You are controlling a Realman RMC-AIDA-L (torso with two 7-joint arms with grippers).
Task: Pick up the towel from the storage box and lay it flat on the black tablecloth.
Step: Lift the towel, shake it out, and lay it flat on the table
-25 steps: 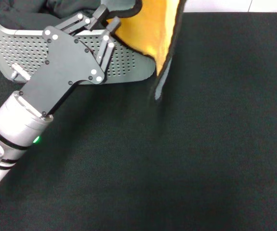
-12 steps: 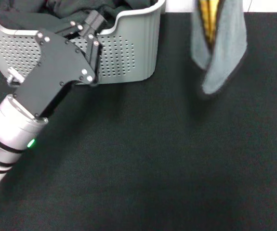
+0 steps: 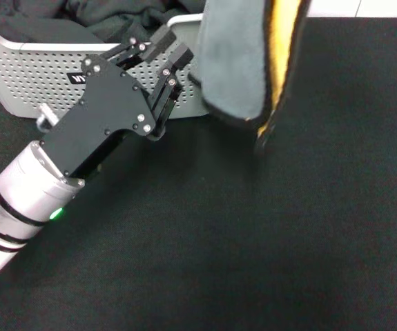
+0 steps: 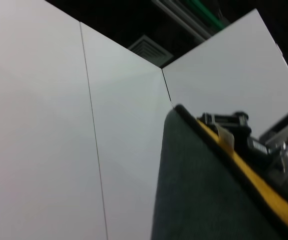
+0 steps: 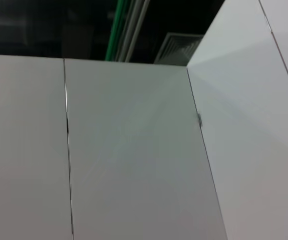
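Observation:
The towel (image 3: 234,58) hangs folded in the air from above the head view, grey face toward me, with an orange-yellow strip and black trim on its right. Its lower end hangs just above the black tablecloth (image 3: 267,227). My left gripper (image 3: 172,47) is almost shut beside the towel's left edge, in front of the storage box (image 3: 18,69), and is not holding it. In the left wrist view the towel (image 4: 194,190) fills the lower part, and my right gripper (image 4: 234,125) sits at its top edge by the white tag (image 4: 226,137), shut on it.
A black fabric heap (image 3: 115,17) fills the storage box at the back left. The box has a small black label (image 3: 77,77). My left arm (image 3: 25,186) crosses the tablecloth's left side. The right wrist view shows white wall panels (image 5: 133,165) and the dark ceiling above them.
The hanging towel has swung back left, from the right of the box to just beside my left gripper. My left gripper has moved right toward it, now almost shut.

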